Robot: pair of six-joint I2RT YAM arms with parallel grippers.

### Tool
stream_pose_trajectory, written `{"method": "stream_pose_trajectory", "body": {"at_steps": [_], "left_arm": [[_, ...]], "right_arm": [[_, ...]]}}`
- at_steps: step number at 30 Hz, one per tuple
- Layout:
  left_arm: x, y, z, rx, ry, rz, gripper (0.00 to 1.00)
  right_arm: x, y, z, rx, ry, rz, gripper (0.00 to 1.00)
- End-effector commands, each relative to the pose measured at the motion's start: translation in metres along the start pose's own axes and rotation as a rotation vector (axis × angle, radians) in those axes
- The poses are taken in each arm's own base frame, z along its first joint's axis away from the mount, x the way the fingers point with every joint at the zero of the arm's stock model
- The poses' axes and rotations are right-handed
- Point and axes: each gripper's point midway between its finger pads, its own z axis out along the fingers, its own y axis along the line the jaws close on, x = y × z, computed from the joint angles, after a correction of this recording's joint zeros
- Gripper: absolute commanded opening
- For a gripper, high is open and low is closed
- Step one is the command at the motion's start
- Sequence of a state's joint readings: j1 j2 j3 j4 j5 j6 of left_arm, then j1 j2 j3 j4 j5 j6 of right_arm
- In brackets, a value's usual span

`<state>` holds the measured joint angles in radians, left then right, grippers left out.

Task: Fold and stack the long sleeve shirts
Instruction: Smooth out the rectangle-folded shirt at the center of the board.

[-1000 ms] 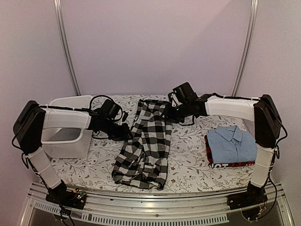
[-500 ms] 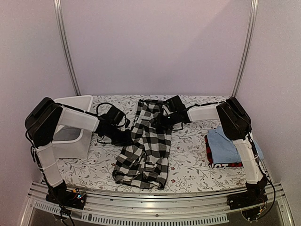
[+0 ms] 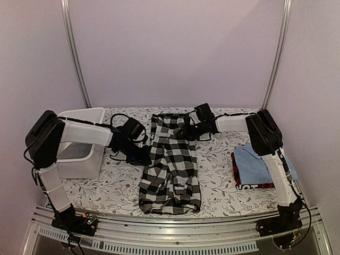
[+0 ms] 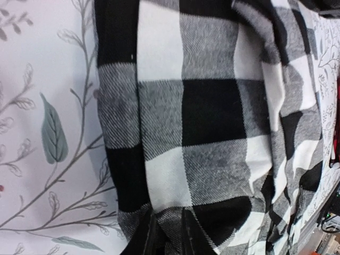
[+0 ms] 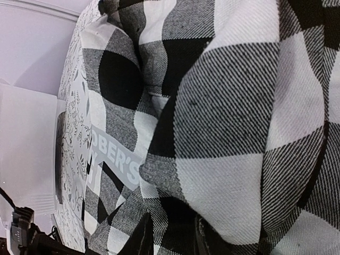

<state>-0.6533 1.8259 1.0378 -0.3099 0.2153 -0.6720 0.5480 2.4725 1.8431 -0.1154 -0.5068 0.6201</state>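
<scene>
checked shirt [image 3: 170,164] laid out mid table [image 3: 218,159] | left gripper [image 4: 169,234] slightly open at its left edge | right gripper [image 5: 171,236] slightly open over its far fold | lettering [image 5: 114,156] reads "OBER'S", rest hidden | light blue shirt [image 3: 255,164] atop red-and-black shirt [image 3: 255,186], right side

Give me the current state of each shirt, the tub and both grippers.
checked shirt: lying as a long narrow strip on the table, not stacked
light blue shirt: folded, lying on the red-and-black shirt
red-and-black shirt: folded, bottom of that stack
white tub: upright, open top, far left
left gripper: fingers slightly open at the checked shirt
right gripper: fingers slightly open over the checked shirt
</scene>
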Motion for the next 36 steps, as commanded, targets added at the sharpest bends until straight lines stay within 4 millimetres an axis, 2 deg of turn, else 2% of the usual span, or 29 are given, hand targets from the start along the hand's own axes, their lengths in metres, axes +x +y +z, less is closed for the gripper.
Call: {"method": "stream_pose_trajectory", "body": {"at_steps": [1, 4, 8, 13, 15, 18, 19, 22, 26, 30, 33, 36], "left_arm": [[-0.05, -0.008, -0.042, -0.032, -0.097, 0.051, 0.18], [-0.092, -0.017, -0.053, -0.004, -0.172, 0.091, 0.18], [-0.145, -0.027, -0.054, 0.014, -0.264, 0.129, 0.17], [-0.204, -0.041, -0.039, 0.104, -0.348, 0.155, 0.16], [-0.219, -0.042, -0.023, 0.118, -0.354, 0.165, 0.16], [-0.237, -0.036, 0.003, 0.12, -0.35, 0.162, 0.14], [-0.24, -0.027, 0.019, 0.115, -0.337, 0.151, 0.14], [-0.257, -0.007, 0.042, 0.113, -0.335, 0.11, 0.14], [-0.273, 0.024, 0.063, 0.145, -0.325, 0.034, 0.13], [-0.283, 0.042, 0.081, 0.168, -0.305, -0.015, 0.14], [-0.288, 0.05, 0.089, 0.187, -0.293, -0.042, 0.14], [-0.295, 0.05, 0.09, 0.214, -0.3, -0.042, 0.15]], "right_arm": [[-0.044, 0.047, -0.042, -0.032, -0.106, -0.086, 0.26], [-0.061, 0.061, -0.05, -0.063, -0.149, -0.107, 0.23], [-0.063, 0.064, -0.039, -0.113, -0.147, -0.1, 0.18], [-0.063, 0.054, -0.019, -0.138, -0.124, -0.08, 0.15], [-0.067, 0.05, -0.015, -0.144, -0.129, -0.073, 0.14], [-0.073, 0.035, -0.005, -0.147, -0.135, -0.051, 0.13], [-0.073, 0.027, 0.0, -0.146, -0.132, -0.037, 0.12], [-0.077, 0.012, 0.009, -0.143, -0.141, -0.002, 0.11], [-0.077, -0.022, 0.02, -0.108, -0.15, 0.061, 0.11], [-0.08, -0.044, 0.021, -0.084, -0.159, 0.12, 0.11], [-0.087, -0.047, 0.016, -0.09, -0.174, 0.129, 0.12], [-0.098, -0.039, 0.009, -0.138, -0.174, 0.117, 0.15]]}}
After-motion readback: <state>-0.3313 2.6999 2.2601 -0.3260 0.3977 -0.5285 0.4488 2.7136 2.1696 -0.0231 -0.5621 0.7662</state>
